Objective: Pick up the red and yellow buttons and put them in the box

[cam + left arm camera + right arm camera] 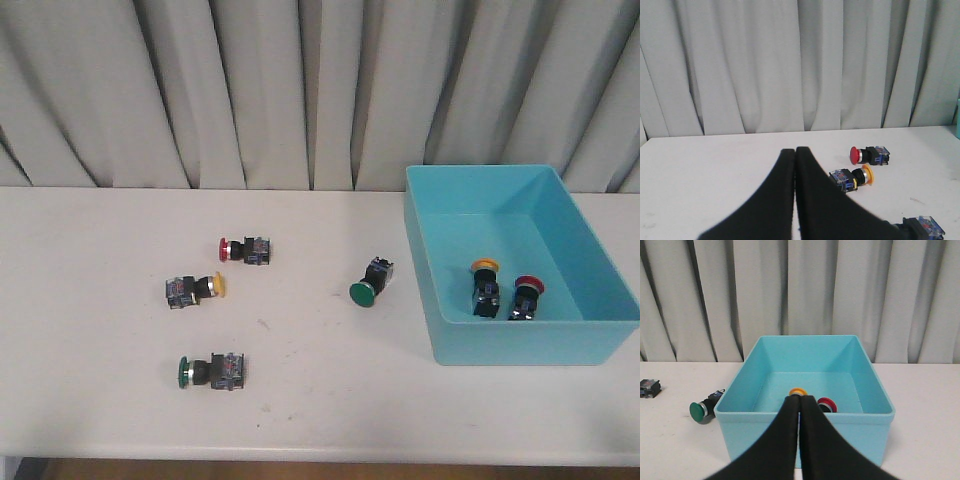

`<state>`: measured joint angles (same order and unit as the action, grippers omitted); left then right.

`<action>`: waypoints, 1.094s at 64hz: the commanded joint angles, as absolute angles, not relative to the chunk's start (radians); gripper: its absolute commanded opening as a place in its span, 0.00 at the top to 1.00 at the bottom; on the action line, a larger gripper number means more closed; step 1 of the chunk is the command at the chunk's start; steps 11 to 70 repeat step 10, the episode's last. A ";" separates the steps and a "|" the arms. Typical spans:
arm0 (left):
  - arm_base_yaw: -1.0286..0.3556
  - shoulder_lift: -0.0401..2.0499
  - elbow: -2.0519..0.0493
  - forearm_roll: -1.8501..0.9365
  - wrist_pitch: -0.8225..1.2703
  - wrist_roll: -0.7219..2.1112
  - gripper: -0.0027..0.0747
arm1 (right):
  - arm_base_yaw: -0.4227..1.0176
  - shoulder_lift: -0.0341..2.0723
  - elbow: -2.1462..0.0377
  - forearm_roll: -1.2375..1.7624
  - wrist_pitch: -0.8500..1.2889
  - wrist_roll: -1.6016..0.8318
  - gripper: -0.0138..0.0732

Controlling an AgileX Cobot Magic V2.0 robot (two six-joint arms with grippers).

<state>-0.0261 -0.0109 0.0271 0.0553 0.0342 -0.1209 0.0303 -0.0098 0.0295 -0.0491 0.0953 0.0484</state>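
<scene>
Left gripper [795, 150]: matte black, smooth tapering fingers, lower centre of frame. Right gripper [800, 398]: same black taper.

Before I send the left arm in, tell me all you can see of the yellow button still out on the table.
The yellow button lies on its side on the white table, yellow mushroom cap pointing toward the box, black and silvery-blue block body away from it. It touches nothing else; the red button lies just behind it. Neither gripper is near.

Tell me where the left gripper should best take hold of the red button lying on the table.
Probably across the blocky black body of the red button, coming straight down from above. It lies on its side, cap to the robot's left, so the flat-sided body gives firmer purchase than the round cap. The left gripper is shut and must open first.
</scene>
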 commanded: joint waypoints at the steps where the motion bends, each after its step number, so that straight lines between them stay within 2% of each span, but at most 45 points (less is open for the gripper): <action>1: -0.024 -0.025 0.075 0.054 -0.035 -0.129 0.97 | 0.023 -0.020 0.036 -0.063 0.022 0.051 0.85; 70: -0.024 -0.025 0.075 0.054 -0.035 -0.129 0.97 | 0.023 -0.020 0.036 -0.063 0.022 0.051 0.85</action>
